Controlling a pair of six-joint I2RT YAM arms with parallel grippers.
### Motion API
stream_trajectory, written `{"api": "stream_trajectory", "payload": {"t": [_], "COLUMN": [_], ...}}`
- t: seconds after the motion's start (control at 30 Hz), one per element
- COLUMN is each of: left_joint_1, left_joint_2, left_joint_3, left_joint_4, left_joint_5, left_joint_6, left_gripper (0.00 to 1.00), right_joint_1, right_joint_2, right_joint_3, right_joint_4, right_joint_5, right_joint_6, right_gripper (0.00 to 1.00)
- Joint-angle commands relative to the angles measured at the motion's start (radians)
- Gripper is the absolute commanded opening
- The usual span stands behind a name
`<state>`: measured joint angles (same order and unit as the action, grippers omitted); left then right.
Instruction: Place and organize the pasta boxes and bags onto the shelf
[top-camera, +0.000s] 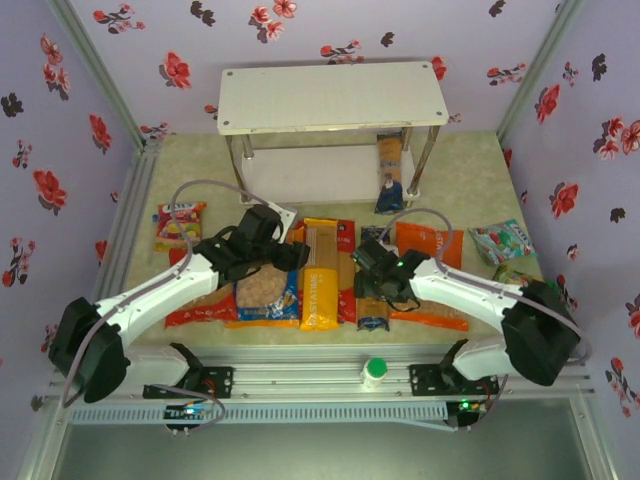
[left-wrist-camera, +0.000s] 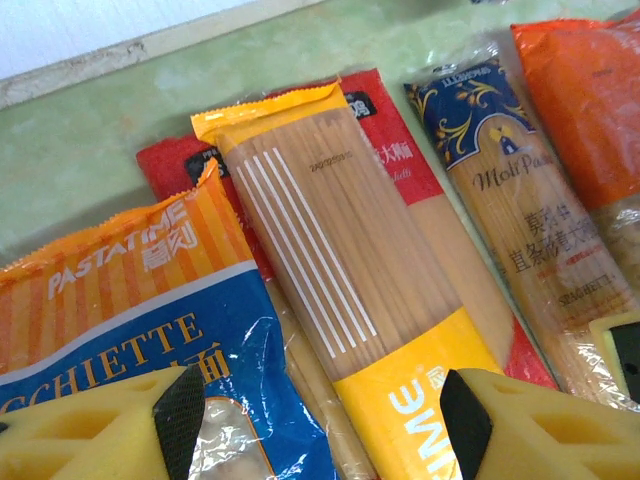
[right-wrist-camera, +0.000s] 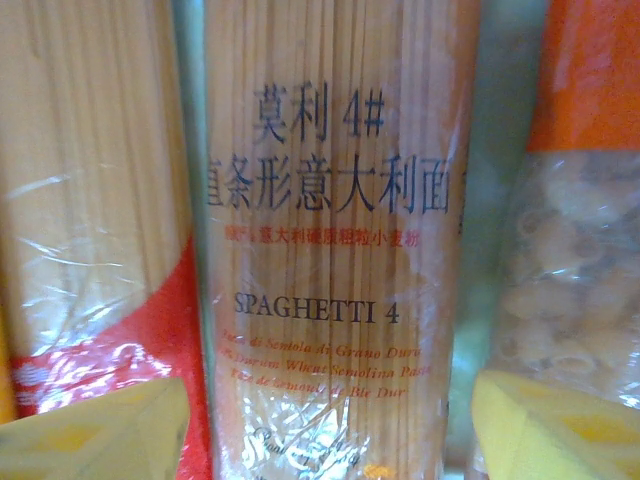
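Note:
The shelf (top-camera: 330, 95) stands at the back, with one dark blue spaghetti pack (top-camera: 389, 176) leaning under its right end. The other packs lie in a row on the table. They are a blue-and-orange bag (left-wrist-camera: 140, 300), a yellow pack (left-wrist-camera: 340, 250), a red pack (left-wrist-camera: 400, 165), a dark blue pack (left-wrist-camera: 520, 200) and an orange bag (left-wrist-camera: 590, 100). My left gripper (left-wrist-camera: 320, 420) hangs open over the seam between the blue bag and the yellow pack (top-camera: 320, 275). My right gripper (right-wrist-camera: 325, 430) is open, low over the dark blue pack (right-wrist-camera: 335, 250), one finger on each side. A gap shows by its right finger.
A red-and-yellow snack packet (top-camera: 178, 225) lies at the left and a teal packet (top-camera: 500, 242) at the right. A white bottle with a green cap (top-camera: 375, 372) stands on the front rail. A red bag (top-camera: 195, 312) lies partly under the left arm.

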<state>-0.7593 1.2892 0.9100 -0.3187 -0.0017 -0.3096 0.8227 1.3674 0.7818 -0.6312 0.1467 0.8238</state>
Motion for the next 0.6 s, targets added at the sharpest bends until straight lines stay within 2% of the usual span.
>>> {"api": "stream_trajectory", "payload": {"t": [0.0,0.2,0.33,0.57], "left_joint_1": [0.002,0.004,0.011,0.03], "left_joint_2": [0.016,0.035,0.039,0.035], "left_joint_3": [0.003,0.003,0.003,0.003], "left_joint_4": [-0.009,-0.004,-0.002,-0.002], "left_joint_5": [0.013,0.012,0.016,0.016], "left_joint_6": [-0.016,-0.003,-0.001,0.009], "left_gripper": [0.68,0.68,0.68,0.68], "right_joint_1": [0.006,0.004,-0.001,0.001], "right_joint_2": [0.05,0.104,0.122,0.164], "right_joint_3": [-0.006,0.008,0.012,0.021], "right_joint_4": [0.041,0.029,0.004,0.074], "right_joint_5": [-0.014,0.008,0.021,-0.067], "right_joint_6": [0.027,0.029,0.025,0.017], "right_gripper": [0.76,0.77,0.82,0.85]}}
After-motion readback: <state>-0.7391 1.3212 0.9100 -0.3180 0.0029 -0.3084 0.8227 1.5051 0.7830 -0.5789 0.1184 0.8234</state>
